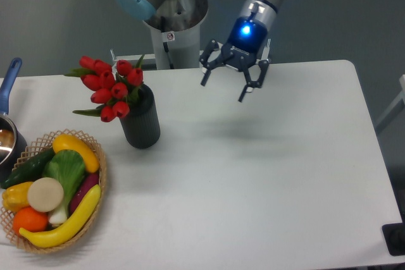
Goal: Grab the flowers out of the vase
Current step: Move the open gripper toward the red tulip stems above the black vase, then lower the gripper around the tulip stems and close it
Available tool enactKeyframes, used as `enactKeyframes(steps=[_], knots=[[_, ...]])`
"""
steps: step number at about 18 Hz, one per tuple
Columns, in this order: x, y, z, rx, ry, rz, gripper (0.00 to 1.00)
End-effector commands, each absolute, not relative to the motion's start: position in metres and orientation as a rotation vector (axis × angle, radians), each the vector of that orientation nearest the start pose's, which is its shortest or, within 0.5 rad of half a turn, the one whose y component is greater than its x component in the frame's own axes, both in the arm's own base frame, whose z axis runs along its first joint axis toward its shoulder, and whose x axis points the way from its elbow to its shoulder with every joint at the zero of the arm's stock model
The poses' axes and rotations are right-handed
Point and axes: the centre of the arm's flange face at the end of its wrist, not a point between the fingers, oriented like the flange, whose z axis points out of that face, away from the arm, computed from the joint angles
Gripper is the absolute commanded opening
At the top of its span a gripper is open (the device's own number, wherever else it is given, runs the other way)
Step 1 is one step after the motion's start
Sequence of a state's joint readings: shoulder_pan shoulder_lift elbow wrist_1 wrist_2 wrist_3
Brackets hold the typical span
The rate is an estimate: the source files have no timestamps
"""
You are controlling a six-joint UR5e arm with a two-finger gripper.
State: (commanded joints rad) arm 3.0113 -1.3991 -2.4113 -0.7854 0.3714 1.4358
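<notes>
Camera: flowers [109, 90] (in vase [142, 121]) sit well left of gripper [223, 91].

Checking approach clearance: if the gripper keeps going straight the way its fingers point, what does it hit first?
Probably bare table. The open gripper points down over empty white surface, well right of the flowers and vase. Depth is hard to judge from one view.

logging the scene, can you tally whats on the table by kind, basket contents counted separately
flowers, one bunch: 1
vase: 1
wicker basket: 1
pot, partly cut off at the left edge: 1
toy vegetables and fruit visible in the basket: about 8
Total: about 12
</notes>
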Motion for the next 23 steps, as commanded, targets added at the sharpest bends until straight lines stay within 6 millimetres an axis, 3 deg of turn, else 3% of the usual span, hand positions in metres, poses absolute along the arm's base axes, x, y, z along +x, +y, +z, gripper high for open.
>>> enactKeyframes(steps=[6, 16, 23], knots=[[-0.262, 0.290, 0.305, -1.875, 0.130, -0.159, 1.00], [-0.206, 0.290, 0.295, -1.872, 0.177, -0.185, 1.00], [-0.196, 0.303, 0.292, -1.852, 0.212, -0.243, 1.00]])
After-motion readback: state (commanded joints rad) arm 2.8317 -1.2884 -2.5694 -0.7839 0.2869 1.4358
